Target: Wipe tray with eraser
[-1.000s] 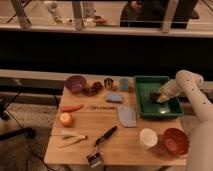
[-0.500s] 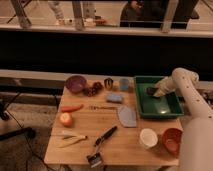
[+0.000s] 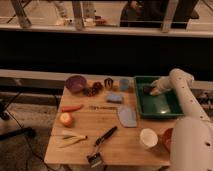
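Observation:
The green tray [image 3: 166, 106] lies at the table's back right. My gripper [image 3: 152, 90] reaches into it from the right, low over the tray's back left corner. It is shut on the eraser [image 3: 146, 89], a small dark block that rests on or just above the tray floor. The white arm [image 3: 182, 92] crosses the tray's right rim and hides part of it.
Purple bowl [image 3: 75, 83] at back left, small blue cup [image 3: 124, 84] and light blue block [image 3: 114, 98] left of the tray. A grey-blue flat piece [image 3: 127, 116], white cup [image 3: 148, 137], orange-red bowl [image 3: 165, 139], black-handled brush [image 3: 101, 145], carrot [image 3: 72, 107] and orange [image 3: 66, 119] lie around.
My gripper has slid with the eraser from the tray's middle toward its back left corner.

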Robot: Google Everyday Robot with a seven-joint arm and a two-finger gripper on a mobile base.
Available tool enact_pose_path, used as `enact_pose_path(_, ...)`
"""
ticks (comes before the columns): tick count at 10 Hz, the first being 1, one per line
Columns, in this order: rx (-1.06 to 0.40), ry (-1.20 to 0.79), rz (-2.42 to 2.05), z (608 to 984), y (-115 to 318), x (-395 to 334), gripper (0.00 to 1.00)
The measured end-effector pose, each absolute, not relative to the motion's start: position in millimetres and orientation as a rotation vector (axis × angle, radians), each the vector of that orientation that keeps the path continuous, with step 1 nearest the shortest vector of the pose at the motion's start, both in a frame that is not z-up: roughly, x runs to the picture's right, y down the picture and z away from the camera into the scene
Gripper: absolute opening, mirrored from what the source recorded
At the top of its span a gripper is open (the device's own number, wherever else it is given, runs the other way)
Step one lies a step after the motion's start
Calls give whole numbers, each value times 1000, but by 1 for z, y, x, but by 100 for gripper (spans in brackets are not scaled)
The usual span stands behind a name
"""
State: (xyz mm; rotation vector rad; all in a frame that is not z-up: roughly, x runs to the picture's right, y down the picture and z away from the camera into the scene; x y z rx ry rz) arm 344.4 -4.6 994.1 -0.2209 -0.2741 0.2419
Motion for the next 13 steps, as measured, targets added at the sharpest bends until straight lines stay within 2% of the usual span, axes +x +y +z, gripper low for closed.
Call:
enact_pose_path(8, -250, -278, 221, 930, 48, 341, 0)
enact_pose_path(11, -316, -254, 257, 902, 81, 356, 0)
enact_pose_path(13, -365, -234, 280, 898, 93, 362, 0)
